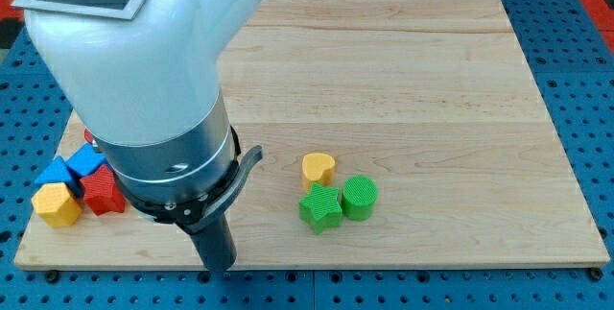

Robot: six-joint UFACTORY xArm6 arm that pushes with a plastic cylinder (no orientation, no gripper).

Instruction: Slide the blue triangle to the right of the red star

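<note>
The red star (103, 195) lies near the board's left edge, low in the view. A blue block touches its upper left side. A second blue block (58, 173) that looks like the triangle lies just left of that. My tip (222, 266) rests near the board's bottom edge, well to the right of the red star and apart from every block. The arm's body hides the board behind this cluster.
A yellow block (56, 205) sits left of the red star. A small part of another red block (89, 137) shows by the arm. A yellow heart (318, 168), green star (319, 208) and green cylinder (360, 198) cluster at the lower middle of the wooden board (432, 80).
</note>
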